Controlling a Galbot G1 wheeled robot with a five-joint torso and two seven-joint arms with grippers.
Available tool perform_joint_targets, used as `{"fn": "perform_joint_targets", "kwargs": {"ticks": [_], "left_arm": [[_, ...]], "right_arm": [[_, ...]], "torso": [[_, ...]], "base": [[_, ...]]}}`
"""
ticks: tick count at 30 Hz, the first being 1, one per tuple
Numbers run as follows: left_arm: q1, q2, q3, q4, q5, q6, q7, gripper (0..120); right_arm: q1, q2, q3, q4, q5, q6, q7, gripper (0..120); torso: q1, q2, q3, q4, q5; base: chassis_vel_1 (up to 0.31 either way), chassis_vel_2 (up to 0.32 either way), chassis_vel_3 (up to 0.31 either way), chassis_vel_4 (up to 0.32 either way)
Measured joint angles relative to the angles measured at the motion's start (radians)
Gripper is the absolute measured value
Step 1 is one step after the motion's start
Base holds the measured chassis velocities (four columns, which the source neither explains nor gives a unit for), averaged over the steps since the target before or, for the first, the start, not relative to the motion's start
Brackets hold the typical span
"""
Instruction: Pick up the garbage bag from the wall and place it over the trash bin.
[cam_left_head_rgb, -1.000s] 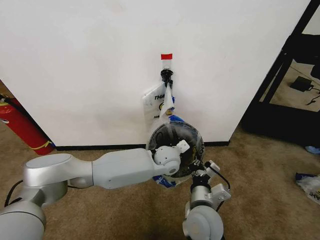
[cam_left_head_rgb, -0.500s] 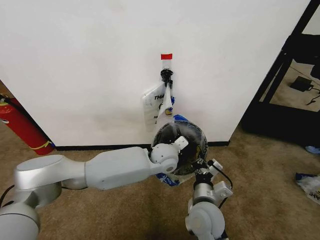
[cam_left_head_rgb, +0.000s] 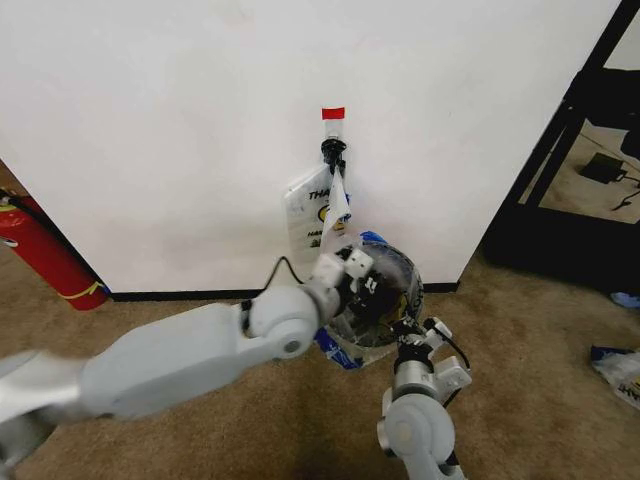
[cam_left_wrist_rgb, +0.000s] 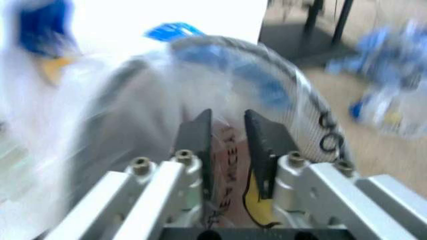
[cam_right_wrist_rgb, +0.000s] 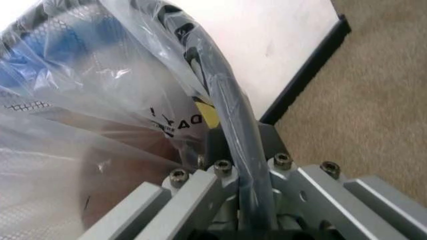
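The garbage bag (cam_left_head_rgb: 312, 208) hangs flat on the wall (cam_left_head_rgb: 160, 130) from a black hook (cam_left_head_rgb: 333, 152) under a red tape strip, and clear film from it runs down over the round black trash bin (cam_left_head_rgb: 398, 300) below. My left gripper (cam_left_head_rgb: 360, 272) reaches over the bin mouth. In the left wrist view its fingers (cam_left_wrist_rgb: 197, 145) stand narrowly apart with printed bag film (cam_left_wrist_rgb: 230, 150) beyond them in the bin. My right gripper (cam_left_head_rgb: 408, 328) is at the bin's near edge. In the right wrist view it (cam_right_wrist_rgb: 233, 150) is shut on the bag-covered rim (cam_right_wrist_rgb: 223, 95).
A red fire extinguisher (cam_left_head_rgb: 40, 255) leans at the wall on the left. A black metal rack (cam_left_head_rgb: 565, 150) stands to the right, with loose plastic bags (cam_left_head_rgb: 618, 365) on the brown carpet beside it. A black baseboard (cam_left_head_rgb: 180, 295) runs along the wall's foot.
My left arm has swung up, carrying its gripper from inside the bin to over the mouth. The bin has shifted slightly right. The right gripper followed at the rim.
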Motion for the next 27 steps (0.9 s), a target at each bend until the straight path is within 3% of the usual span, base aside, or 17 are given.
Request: {"fn": "perform_joint_targets", "kwargs": {"ticks": [5,7,8,11,13,19,24,27], "left_arm": [[0.197,0.043,-0.155,-0.045,0.048,-0.135,0.03,46],[0.207,0.043,-0.164,-0.046,0.049,-0.14,0.03,48],[0.319,0.037,-0.278,-0.062,0.058,-0.195,0.032,56],[0.478,0.031,-0.432,-0.088,0.063,-0.254,0.063,68],[0.508,0.029,-0.454,-0.092,0.064,-0.264,0.072,71],[0.698,0.008,-0.567,-0.079,0.015,-0.389,0.155,97],[0.815,0.004,-0.614,-0.062,-0.066,-0.425,0.263,100],[0.896,0.005,-0.625,-0.045,-0.038,-0.441,0.338,99]], "right_arm": [[0.007,-0.003,0.016,0.036,0.104,-0.039,0.056,0],[0.007,-0.003,0.016,0.037,0.107,-0.04,0.058,0],[0.007,-0.003,0.02,0.046,0.133,-0.05,0.077,0],[0.005,-0.006,0.025,0.052,0.164,-0.06,0.097,0],[0.005,-0.006,0.026,0.052,0.168,-0.061,0.1,0],[0.008,-0.017,0.035,0.061,0.19,-0.072,0.116,0],[0.01,-0.025,0.061,0.079,0.224,-0.083,0.132,0],[0.008,-0.03,0.083,0.097,0.262,-0.093,0.143,0]], "torso": [[0.0,0.0,0.0,-0.0001,0.0003],[0.0,0.0,0.0,-0.0001,0.0004],[0.0,0.0,0.0,-0.0005,0.0003],[0.0,0.0,0.0,0.0001,0.0005],[0.0,0.0,0.0,0.0002,0.0005],[0.0,0.0,0.0,-0.0002,0.0006],[0.0,0.0,0.0,-0.0002,0.0005],[0.0,0.0,0.0,0.0,0.0004]], "base": [[0.0,0.0,0.0,0.0],[0.0,0.0,0.0,0.0],[0.0,0.0,0.0,0.0],[0.0,0.0,0.0,0.0],[0.0,0.0,0.0,0.0],[0.0,0.0,0.0,0.0],[0.0,0.0,0.0,0.0],[0.0,0.0,0.0,0.0]]}}
